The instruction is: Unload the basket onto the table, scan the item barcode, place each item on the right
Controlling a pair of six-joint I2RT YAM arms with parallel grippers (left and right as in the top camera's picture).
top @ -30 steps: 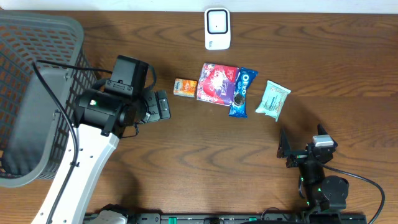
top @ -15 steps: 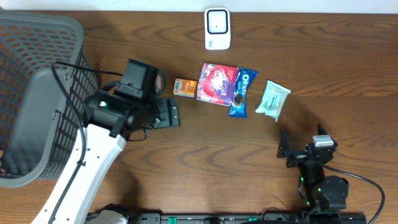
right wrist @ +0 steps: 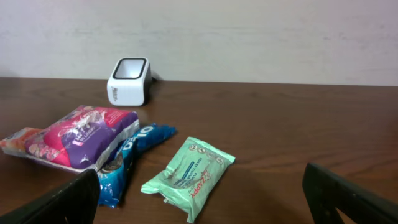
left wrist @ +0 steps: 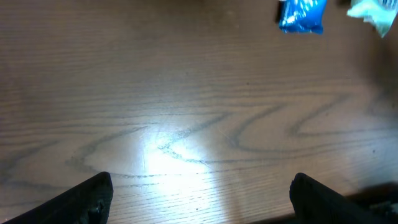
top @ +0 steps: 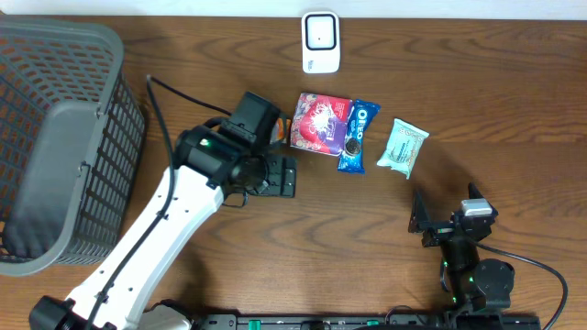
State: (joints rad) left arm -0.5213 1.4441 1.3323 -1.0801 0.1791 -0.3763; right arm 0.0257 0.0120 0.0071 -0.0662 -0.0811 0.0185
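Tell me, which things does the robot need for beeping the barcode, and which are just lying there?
For the job: white scanner, orange packet, purple bag, blue Oreo pack, green packet, open left gripper.

Probably just lying about: grey basket, open right gripper.
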